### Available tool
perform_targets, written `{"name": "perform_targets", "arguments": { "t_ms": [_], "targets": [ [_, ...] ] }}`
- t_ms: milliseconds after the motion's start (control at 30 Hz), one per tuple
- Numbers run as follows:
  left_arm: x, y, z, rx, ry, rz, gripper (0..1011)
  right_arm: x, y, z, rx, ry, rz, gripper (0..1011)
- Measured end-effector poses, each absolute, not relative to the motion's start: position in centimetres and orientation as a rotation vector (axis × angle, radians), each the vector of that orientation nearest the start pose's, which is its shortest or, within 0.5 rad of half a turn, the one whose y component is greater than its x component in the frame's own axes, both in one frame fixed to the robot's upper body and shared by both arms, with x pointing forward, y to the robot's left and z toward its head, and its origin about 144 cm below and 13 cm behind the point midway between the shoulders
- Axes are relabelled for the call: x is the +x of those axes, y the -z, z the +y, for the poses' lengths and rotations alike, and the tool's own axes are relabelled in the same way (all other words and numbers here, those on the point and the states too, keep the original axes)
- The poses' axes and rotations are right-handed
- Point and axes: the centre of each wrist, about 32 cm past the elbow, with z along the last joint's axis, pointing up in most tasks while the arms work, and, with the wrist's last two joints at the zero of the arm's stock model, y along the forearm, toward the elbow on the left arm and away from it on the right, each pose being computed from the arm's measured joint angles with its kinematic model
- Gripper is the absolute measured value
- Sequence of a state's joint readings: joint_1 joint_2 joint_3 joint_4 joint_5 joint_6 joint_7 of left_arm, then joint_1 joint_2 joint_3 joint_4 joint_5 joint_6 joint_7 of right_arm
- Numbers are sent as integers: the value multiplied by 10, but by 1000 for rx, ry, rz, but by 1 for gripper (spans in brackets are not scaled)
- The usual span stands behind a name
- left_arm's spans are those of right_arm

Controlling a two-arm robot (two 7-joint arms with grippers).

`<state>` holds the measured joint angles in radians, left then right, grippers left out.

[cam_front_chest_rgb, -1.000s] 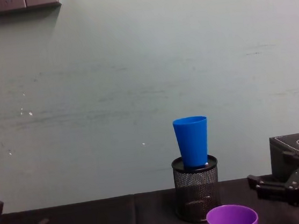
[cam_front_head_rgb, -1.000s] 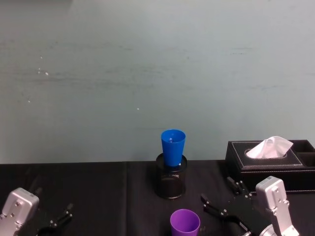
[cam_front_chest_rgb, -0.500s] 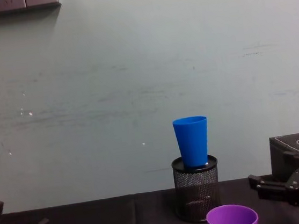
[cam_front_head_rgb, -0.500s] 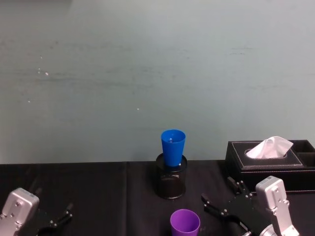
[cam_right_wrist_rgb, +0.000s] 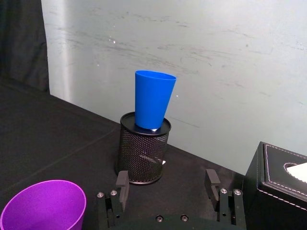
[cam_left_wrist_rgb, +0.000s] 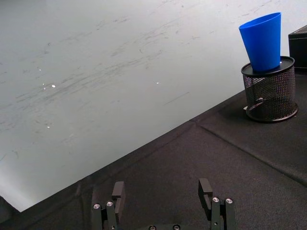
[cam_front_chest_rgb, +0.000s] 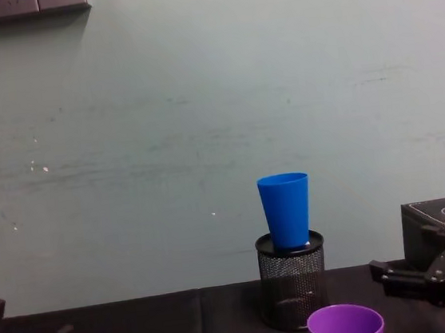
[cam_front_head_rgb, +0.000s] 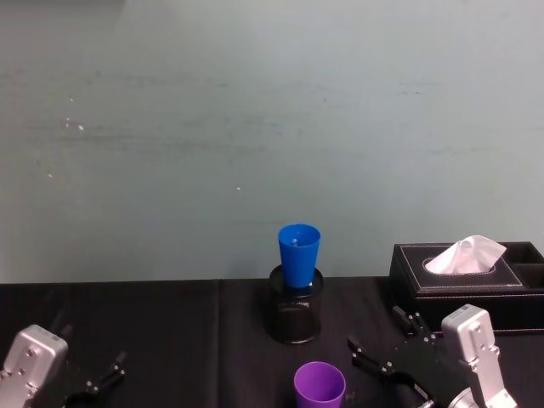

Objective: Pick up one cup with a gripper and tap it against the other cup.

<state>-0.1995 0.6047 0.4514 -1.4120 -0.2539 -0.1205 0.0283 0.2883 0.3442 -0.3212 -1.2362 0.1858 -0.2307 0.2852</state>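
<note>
Almost nothing has changed over the last second: both cups sit where they were, and the right gripper point(cam_front_head_rgb: 393, 351) has only crept slightly, so the pickup has not begun. Its jaws stand open and empty, at about 2 o'clock from the purple tumbler point(cam_front_head_rgb: 320, 387), near but apart. That tumbler, smooth and tapered, stands upright on the black worktop point(cam_front_head_rgb: 170, 331). The blue tumbler point(cam_front_head_rgb: 298, 254) sits on the mesh pen holder point(cam_front_head_rgb: 295, 313) at 12 o'clock. The left gripper point(cam_front_head_rgb: 100, 381) waits open at 9 o'clock.
</note>
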Motion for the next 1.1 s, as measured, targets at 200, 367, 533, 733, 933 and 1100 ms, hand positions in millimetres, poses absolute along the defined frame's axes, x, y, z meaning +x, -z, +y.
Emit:
{"name": "perform_targets", "arguments": {
  "t_ms": [200,367,533,733,933,1100],
  "targets": [
    [489,-1140,310,304,-1248,-285,1000,528,-1131,-271,-109,1065,-227,1003],
    [489,-1140,310,304,-1248,-285,1000,528,-1131,-271,-109,1065,-228,1003],
    [489,-1140,310,304,-1248,-285,1000,528,-1131,-271,-109,1065,-228,1003],
    [489,-1140,310,304,-1248,-285,1000,528,-1131,-271,-109,1065,-228,1003],
    [489,-1140,310,304,-1248,-285,1000,528,-1131,-271,-109,1065,-228,1003],
    [489,-1140,310,304,-1248,-285,1000,528,-1131,-271,-109,1065,-228,1002]
  ]
}}
